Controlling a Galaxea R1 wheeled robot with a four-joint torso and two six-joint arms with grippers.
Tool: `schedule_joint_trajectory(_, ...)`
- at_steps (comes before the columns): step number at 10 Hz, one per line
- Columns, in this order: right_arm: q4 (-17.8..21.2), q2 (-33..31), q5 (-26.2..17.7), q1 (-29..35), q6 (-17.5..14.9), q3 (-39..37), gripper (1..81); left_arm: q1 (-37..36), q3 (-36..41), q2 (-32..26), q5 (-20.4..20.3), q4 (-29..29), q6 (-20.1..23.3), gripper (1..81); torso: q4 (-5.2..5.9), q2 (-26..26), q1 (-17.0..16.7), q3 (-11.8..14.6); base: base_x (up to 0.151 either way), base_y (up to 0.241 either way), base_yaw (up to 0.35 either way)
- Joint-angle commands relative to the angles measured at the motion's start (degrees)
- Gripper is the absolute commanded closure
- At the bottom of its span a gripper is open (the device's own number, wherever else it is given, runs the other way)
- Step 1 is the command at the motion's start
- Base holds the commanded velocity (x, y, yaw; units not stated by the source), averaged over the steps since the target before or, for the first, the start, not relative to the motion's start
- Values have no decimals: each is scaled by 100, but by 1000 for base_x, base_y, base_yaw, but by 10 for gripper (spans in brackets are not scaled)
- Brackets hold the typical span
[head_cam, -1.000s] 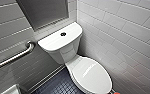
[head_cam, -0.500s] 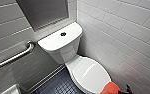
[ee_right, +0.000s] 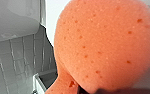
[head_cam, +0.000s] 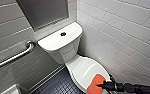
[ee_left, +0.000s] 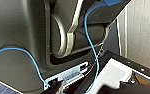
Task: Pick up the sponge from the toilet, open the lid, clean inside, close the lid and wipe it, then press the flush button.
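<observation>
The right arm [head_cam: 138,88] was a slim black tube, and its gripper [head_cam: 102,85] was black too. Near the left wrist, the body had a smooth dark grey shell [ee_left: 16,32]. A thin blue cable [ee_left: 89,42] ran over it, beside a curved silver bracket [ee_left: 67,37] and a white label [ee_left: 71,75].

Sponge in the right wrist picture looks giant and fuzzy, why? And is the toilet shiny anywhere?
Right wrist view: the sponge sits very close to the camera, so it looks big, with soft, blurry edges, though its pores show. Head view: it looks small there, and the lid has a pale glossy streak of reflected light.
</observation>
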Motion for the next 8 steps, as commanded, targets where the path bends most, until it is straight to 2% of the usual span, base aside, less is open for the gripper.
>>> schedule_joint_trajectory(1, -92, 529, -1312, 1482, 76, -895, 811, 127, 133, -54, 215, 6, 4, 10, 0, 0, 0, 0, 0, 0, 0)
schedule_joint_trajectory(4, -118, 1268, -1734, 2134, 103, -1555, 811, 127, 63, -19, 215, -12, 4, 10, 0, 0, 0, 0, 0, 0, 0)
schedule_joint_trajectory(6, -197, 1858, -1840, 2275, 103, -2100, 811, 127, 63, -10, 215, -30, 4, 10, 0, 0, 0, 0, 0, 0, 0)
schedule_joint_trajectory(8, -364, 2350, -1771, 2275, 94, -2758, 811, 127, 19, -10, 215, -73, -5, 10, 0, 0, 0, 0, 0, 0, 0)
